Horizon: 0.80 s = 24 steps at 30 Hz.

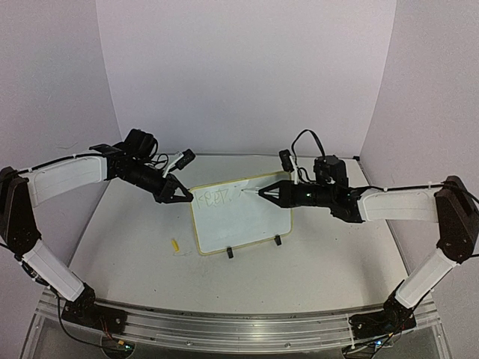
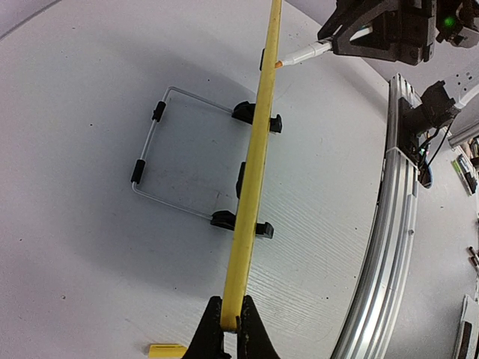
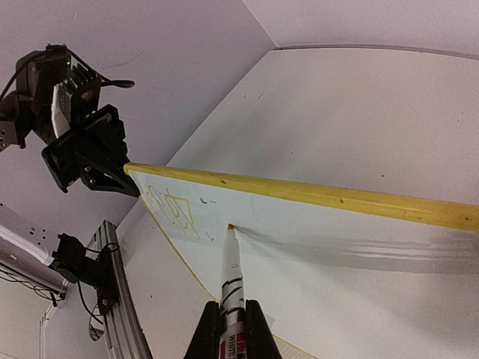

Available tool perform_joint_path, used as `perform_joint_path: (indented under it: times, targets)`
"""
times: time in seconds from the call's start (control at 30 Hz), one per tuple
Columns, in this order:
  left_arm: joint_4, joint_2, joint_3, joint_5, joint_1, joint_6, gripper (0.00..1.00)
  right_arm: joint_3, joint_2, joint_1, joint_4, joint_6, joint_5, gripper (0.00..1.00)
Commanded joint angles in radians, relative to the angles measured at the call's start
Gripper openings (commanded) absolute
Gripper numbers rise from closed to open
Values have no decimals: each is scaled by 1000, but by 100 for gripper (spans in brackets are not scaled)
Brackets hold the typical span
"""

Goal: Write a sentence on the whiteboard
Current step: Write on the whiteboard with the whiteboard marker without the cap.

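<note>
Marker tip at the board.
Top view: whiteboard (image 1: 241, 218) mid-frame on the desk (image 1: 135, 250), left gripper (image 1: 182, 197) with jaws pinching its left corner. Left wrist: its rim runs up-frame. Right wrist: your right gripper (image 3: 232, 327), jaws clamping the marker (image 3: 230, 273), tip just right of the sentence (image 3: 171, 209).

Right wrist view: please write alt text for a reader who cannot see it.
The right gripper holds a marker with its tip at the whiteboard, near faint yellow writing. The left gripper grips the board's upper corner.
</note>
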State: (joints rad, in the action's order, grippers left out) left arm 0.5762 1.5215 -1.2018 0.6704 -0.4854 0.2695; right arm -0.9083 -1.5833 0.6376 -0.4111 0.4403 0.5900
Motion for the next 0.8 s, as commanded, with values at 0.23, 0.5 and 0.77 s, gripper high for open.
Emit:
perform_joint_path:
  times: [0.23, 0.5, 0.77]
  targets:
    - [0, 4, -7, -42, -1, 39, 0, 61, 5, -6, -48, 18, -67, 0]
    - [0, 3, -8, -44, -1, 40, 0, 26, 24, -7, -67, 22, -83, 0]
    - [0, 2, -7, -44, -1, 40, 0, 11, 54, -8, -89, 26, -118, 0]
